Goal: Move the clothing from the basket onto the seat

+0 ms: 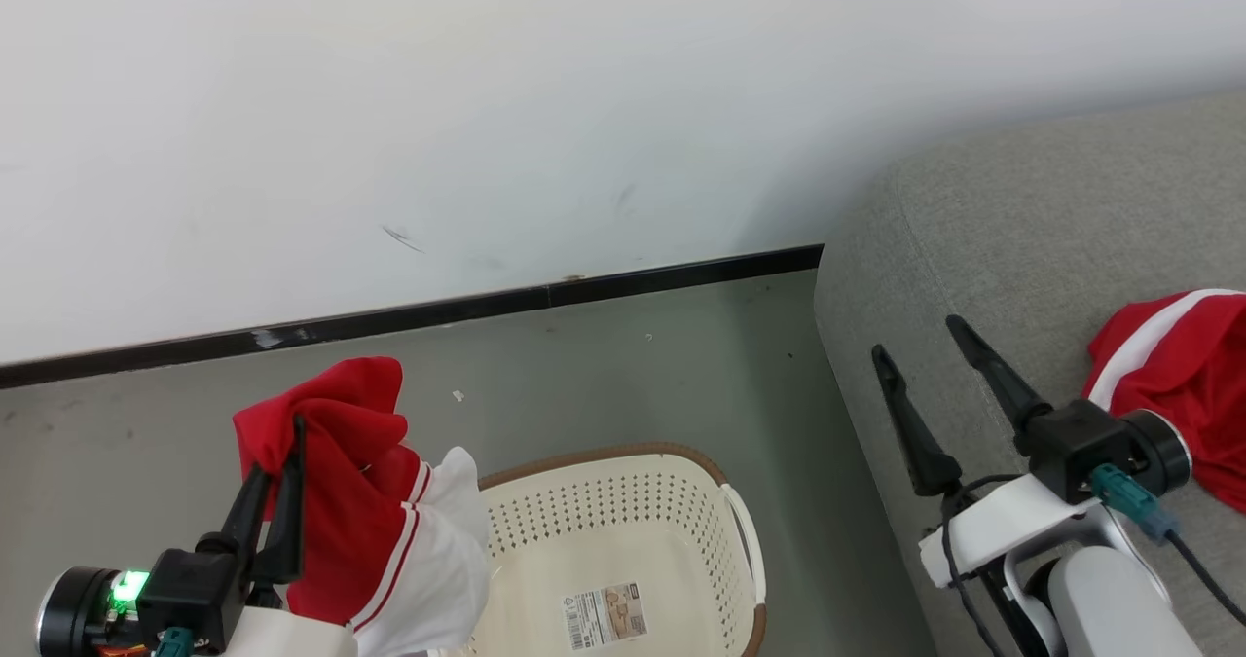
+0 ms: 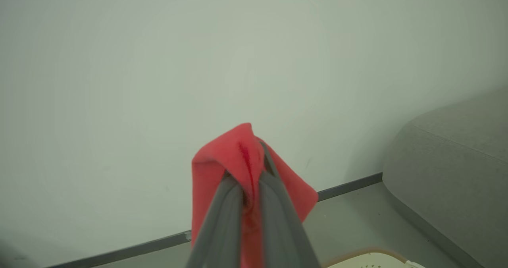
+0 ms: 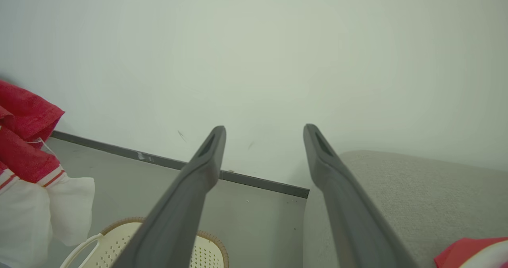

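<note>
In the head view your left gripper (image 1: 280, 457), lower left, is clamped on a red garment (image 1: 360, 501) hanging at the basket's (image 1: 604, 506) left, while the seat (image 1: 1022, 248) lies across at the right, by the right gripper (image 1: 917, 336), whose fingers stand apart and empty beside a second garment (image 1: 1178, 375). The left wrist view puts the seat (image 2: 456, 160) at the right edge, past the pinched cloth. The right wrist view shows that garment (image 3: 24, 141) far left and the seat (image 3: 397, 180) lower right, so you carry rightward.

Bright, even light, faint shadows. My wrist views look hazy; my left fingers (image 2: 222, 220) blur up close.
</note>
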Robot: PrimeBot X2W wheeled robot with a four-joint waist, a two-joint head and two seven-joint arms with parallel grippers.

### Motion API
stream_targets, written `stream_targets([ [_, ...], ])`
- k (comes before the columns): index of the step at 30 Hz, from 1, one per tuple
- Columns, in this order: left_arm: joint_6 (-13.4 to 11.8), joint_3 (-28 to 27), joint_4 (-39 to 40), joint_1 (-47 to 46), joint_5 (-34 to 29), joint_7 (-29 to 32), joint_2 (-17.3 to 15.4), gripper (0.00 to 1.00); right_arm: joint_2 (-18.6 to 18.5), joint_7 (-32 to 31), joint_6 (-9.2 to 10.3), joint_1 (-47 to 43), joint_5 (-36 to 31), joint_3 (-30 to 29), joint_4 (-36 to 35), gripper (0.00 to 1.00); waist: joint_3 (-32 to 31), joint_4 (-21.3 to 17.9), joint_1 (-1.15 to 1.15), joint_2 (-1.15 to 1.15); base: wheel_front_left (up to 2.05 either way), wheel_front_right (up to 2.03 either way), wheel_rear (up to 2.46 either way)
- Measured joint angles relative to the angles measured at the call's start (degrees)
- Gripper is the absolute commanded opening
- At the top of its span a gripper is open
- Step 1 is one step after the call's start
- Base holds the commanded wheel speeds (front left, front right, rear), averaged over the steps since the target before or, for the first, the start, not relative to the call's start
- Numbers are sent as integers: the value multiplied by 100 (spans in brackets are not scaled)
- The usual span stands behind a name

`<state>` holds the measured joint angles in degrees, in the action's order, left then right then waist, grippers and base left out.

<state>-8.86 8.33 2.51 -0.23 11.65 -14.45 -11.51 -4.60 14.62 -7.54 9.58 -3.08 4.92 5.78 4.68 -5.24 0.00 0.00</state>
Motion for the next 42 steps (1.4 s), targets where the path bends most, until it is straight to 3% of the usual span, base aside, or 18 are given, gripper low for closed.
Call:
stream_targets([
  [11,307,404,185,34,-30,62,-137,0,-310,0,0,29,183,1334,407,100,-317,278,0,0,0,0,0],
  [20,703,924,494,-627,-178,187,-147,0,-550,-7,0,475,502,2670,740,100,-477,504,0,0,0,0,0],
  [30,912,1318,634,-1053,-242,383,10,0,-866,-63,0,1109,927,3650,981,100,-577,721,0,0,0,0,0],
  [42,1132,1780,858,-1440,-374,563,250,0,-891,-107,-1,1666,1811,5005,1137,100,-650,990,0,0,0,0,0],
])
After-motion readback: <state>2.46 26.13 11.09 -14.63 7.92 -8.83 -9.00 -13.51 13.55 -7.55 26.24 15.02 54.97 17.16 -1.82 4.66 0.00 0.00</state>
